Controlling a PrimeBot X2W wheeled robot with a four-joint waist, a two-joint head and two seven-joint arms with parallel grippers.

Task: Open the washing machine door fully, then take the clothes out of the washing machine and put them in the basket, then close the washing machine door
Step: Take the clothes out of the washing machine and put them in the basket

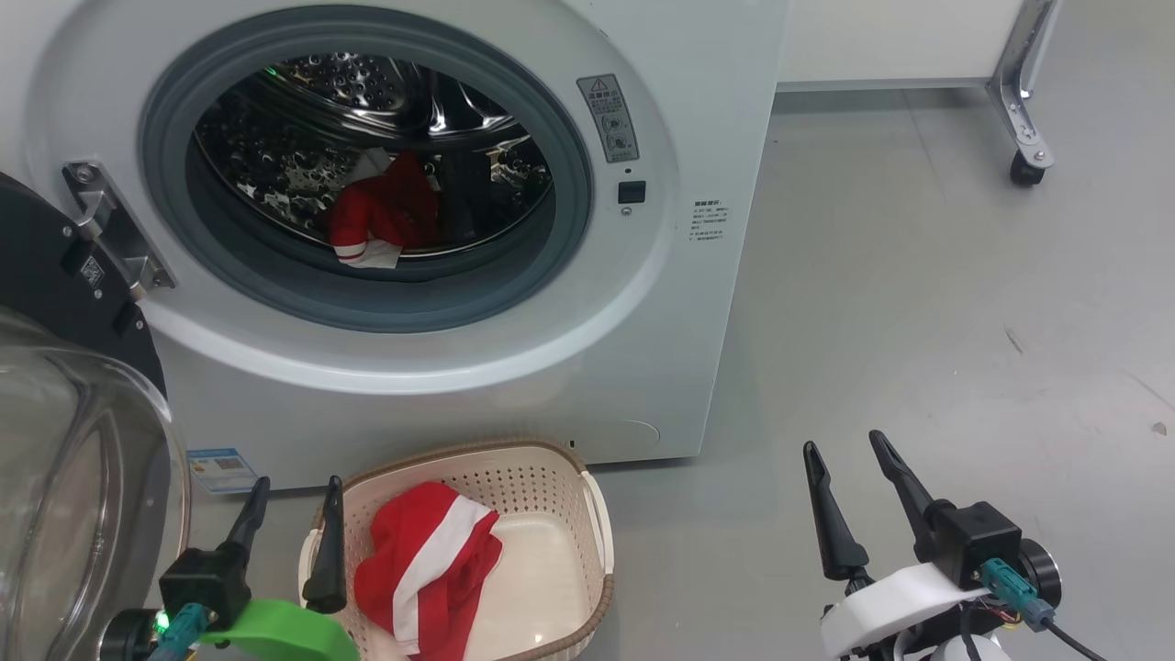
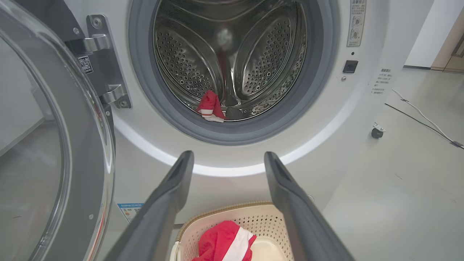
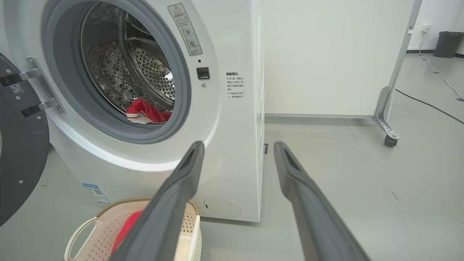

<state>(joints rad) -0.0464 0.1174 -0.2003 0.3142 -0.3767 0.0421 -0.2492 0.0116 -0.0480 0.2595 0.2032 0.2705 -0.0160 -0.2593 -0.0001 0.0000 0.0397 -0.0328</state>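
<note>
Head view takes in the whole job: the washing machine point(image 1: 698, 138) with its steel drum point(image 1: 367, 101) exposed, the washing machine door point(image 1: 73, 285) swung wide on its left hinge, and the basket point(image 1: 551, 456) on the floor point(image 1: 918, 321) just in front of the machine. Left wrist view looks straight into the drum and shows its ribbed, perforated back wall. Right wrist view looks in at an angle and adds the machine's white side, a wheeled panel point(image 3: 326, 65) and a dark bin point(image 3: 448, 43) far behind.

The clothes point(image 1: 422, 560) are split: one red-and-white garment lies in the basket, and a second garment point(image 1: 381, 216) sits low in the drum. The left gripper point(image 1: 298, 487) hovers at the basket's left rim and the right gripper point(image 1: 843, 442) is over bare floor, well to the right. Both have their fingers spread wide and empty.
</note>
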